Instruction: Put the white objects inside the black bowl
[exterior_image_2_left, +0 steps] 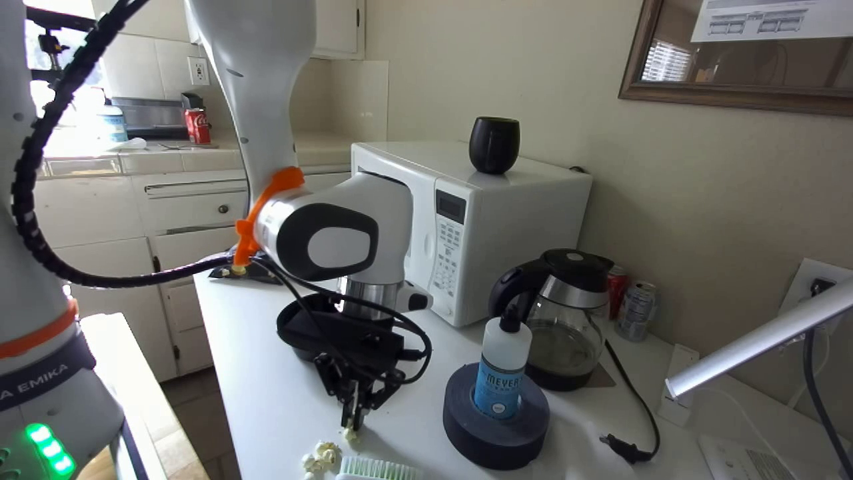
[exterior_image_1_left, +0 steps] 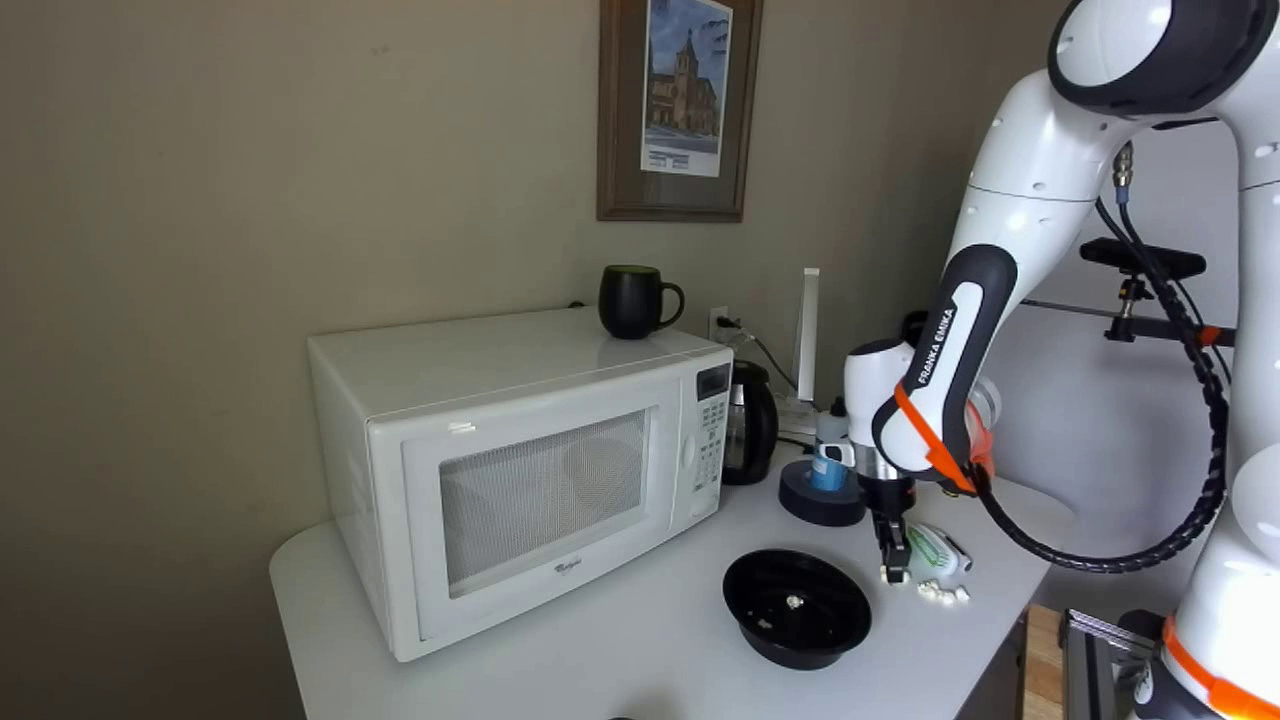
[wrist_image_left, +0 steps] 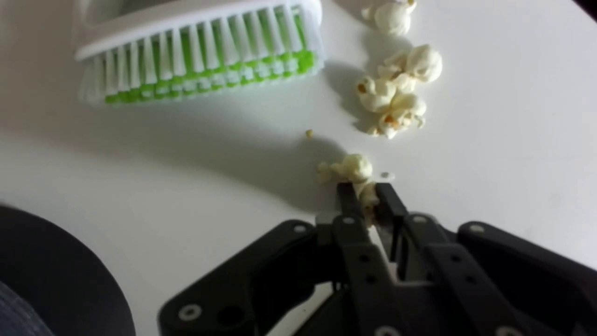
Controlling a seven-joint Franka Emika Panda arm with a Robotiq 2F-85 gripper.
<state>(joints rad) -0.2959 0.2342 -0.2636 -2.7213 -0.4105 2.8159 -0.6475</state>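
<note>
White tbl (exterior_image_1_left: 560, 650) w/ white microwave (exterior_image_1_left: 545, 490) on it, framed bldg. print (exterior_image_1_left: 685, 90) hanging above, coffee pot (exterior_image_2_left: 563, 340) just beside microwave at its control-panel end, then round black bowl (exterior_image_1_left: 830, 615) on tbl nr microwave's front. Gripper (wrist_image_left: 366, 189) points down over tbl, tips nr the surface, w/ white-&-green-bristled brush (wrist_image_left: 200, 51) lying close by. Popcorn last: clump (wrist_image_left: 405, 83) on tbl off brush's end, apart from gripper; pc (wrist_image_left: 369, 198) pinched btwn gripper's narrow-set jaws, another bit (wrist_image_left: 357, 167) right at the tips, can't tell if joined; 2 pale bits (exterior_image_1_left: 795, 601) in bowl, seen in an exterior view.
</note>
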